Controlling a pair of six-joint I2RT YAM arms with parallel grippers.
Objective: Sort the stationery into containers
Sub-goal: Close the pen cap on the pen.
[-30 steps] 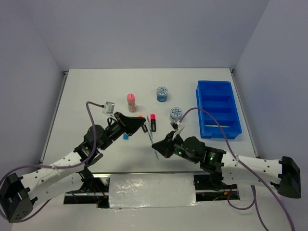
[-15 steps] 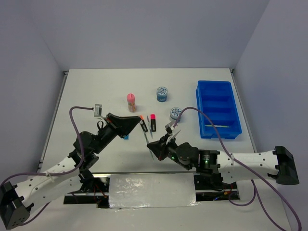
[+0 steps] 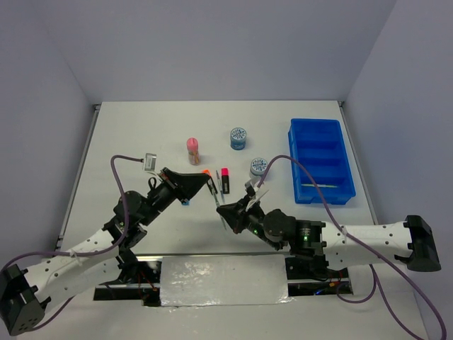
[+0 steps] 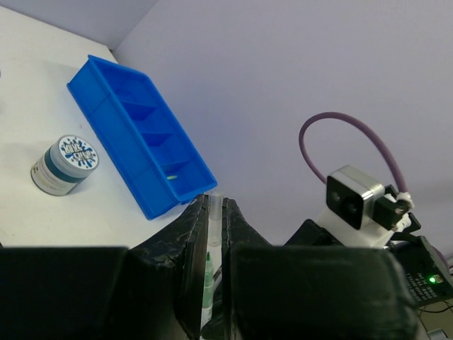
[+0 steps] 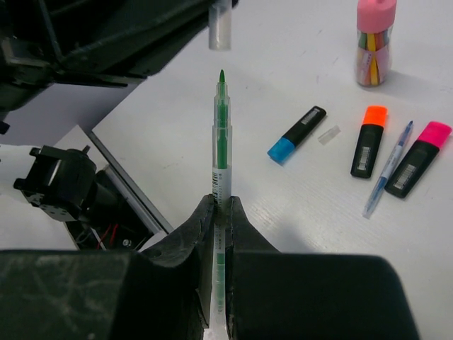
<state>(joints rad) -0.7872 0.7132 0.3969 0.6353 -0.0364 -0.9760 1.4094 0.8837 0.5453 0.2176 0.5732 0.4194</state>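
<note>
Right hand [image 5: 219,205] pinches green pen [image 5: 221,142]; left hand [image 4: 214,205] pinches clear cap [image 5: 219,28] just beyond pen tip, not touching.

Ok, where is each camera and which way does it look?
Top camera: high behind the arms, looking down at the table; both arms show.
Left wrist camera: on the left arm, looking past the left gripper, shut on a clear cap, toward the blue tray.
Right wrist camera: on the right arm, looking past the right gripper, shut on a green pen, toward the orange highlighter.
Shared: both wrist views show the cap; top and left wrist show the tray.
</note>
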